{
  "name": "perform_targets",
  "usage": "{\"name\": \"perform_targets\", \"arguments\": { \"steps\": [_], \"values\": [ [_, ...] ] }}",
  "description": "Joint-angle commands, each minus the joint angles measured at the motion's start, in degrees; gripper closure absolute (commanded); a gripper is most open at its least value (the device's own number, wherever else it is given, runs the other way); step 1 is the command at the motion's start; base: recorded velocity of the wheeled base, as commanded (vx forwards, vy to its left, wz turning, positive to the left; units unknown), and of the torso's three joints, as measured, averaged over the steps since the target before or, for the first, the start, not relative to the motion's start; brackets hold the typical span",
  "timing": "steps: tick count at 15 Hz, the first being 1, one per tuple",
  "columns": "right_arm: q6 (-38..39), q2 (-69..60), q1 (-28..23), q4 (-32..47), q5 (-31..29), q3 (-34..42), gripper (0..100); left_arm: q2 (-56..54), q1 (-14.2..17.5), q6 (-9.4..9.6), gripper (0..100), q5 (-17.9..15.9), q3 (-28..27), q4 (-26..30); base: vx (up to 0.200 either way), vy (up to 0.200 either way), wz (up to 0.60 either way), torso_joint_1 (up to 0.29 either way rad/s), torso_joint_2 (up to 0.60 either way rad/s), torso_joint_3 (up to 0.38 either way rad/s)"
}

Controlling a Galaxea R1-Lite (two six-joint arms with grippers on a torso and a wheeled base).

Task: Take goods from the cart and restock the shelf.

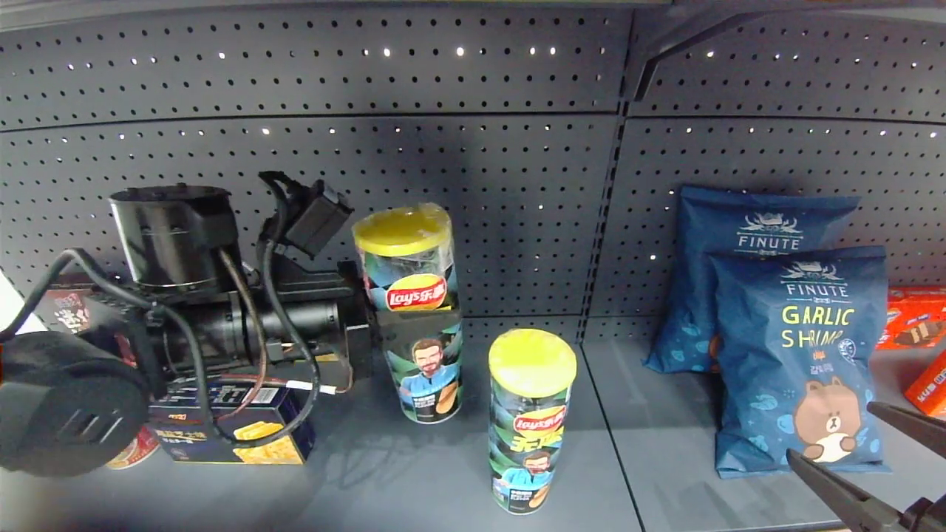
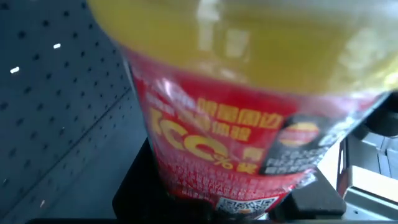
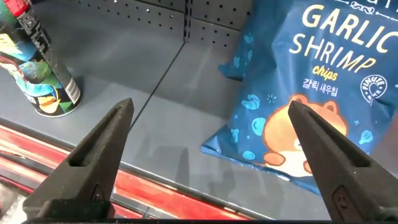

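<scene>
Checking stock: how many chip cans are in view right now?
2. One can is in the left gripper, toward the back of the shelf; the other stands free, nearer the front edge. The arm may hide more.

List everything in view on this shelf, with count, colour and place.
chip cans: two, yellow lids; one standing free near the shelf's front, the other gripped, behind it and to the left.
snack bags: two, blue, right section, one in front of the other.
cracker box: one, dark blue, lying under the left arm.
orange boxes: at least two, far right edge.
shelf: grey, pegboard back.
left gripper: shut on the rear can.
right gripper: open, low, before the front bag.
</scene>
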Motion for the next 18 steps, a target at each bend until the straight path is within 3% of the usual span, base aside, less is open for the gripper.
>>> {"name": "perform_targets", "arguments": {
  "steps": [1,4,6,14,18],
  "values": [
    [0.0,0.3,0.2,0.0,0.0,-0.1,0,9.0,0.4,-0.01,100,-1.3,-6.6,-1.0,0.0,0.0,0.0,0.0,0.0,0.0],
    [0.2,0.3,0.2,-0.1,0.0,-0.4,0,14.6,-0.3,-0.01,100,-1.8,-12.6,-1.0,0.0,0.0,0.0,0.0,0.0,0.0],
    [0.9,0.3,0.8,-0.1,0.0,-0.1,0,19.1,-1.1,0.17,100,-4.2,-17.0,-1.0,0.0,0.0,0.0,0.0,0.0,0.0],
    [0.9,0.9,1.8,0.0,0.1,-0.1,0,27.4,-1.2,0.17,100,-5.2,-25.7,-0.7,0.0,0.0,0.0,0.0,0.0,0.0],
    [0.9,1.2,1.9,0.0,0.2,-0.1,0,29.3,-1.9,0.17,100,-5.2,-26.6,-0.6,0.0,0.0,0.0,0.0,0.0,0.0]
  ]
}}
